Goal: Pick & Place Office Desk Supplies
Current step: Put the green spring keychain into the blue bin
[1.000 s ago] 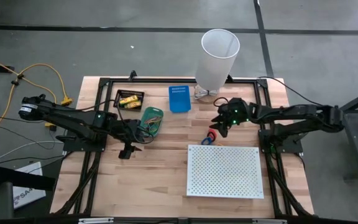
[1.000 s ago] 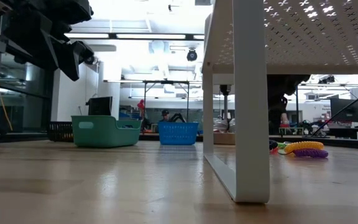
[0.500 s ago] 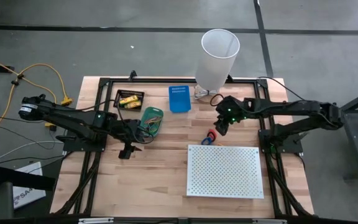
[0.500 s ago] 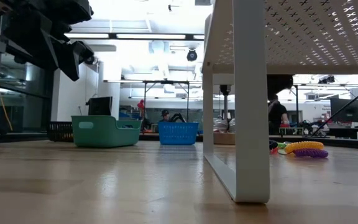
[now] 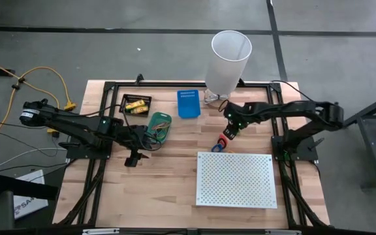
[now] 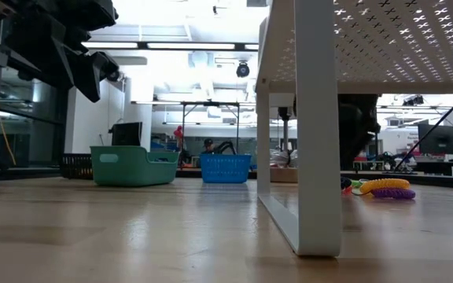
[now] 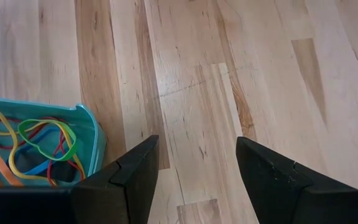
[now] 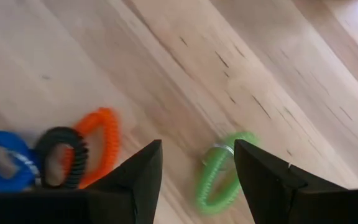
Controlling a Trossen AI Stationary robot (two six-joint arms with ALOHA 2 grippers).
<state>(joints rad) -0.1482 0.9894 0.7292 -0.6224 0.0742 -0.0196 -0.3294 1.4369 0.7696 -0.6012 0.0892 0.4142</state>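
Mid-table, right gripper hangs over a loose cluster of coil loops just off the far edge of the white board, jaws spread, nothing in them. Its wrist cam shows a green coil between the fingers, with an orange coil, black coil and blue coil touching in a row beside it, all flat on bare wood. Low cam picks up more coils on the table, yellow and purple.

Left gripper is parked near the green bin, jaws also open and empty, over bare wood.

Progress, best guess:
- green bin already holds rubber bands, mixed colours
- black tray holds the yellow packs
- blue basket contents too small to read
- coil cluster not yet sorted; that looks like the bulk of what's left

Likely step in hand: right arm lining up on the green coil. Thin and flat, so it may slip out of the pinch.
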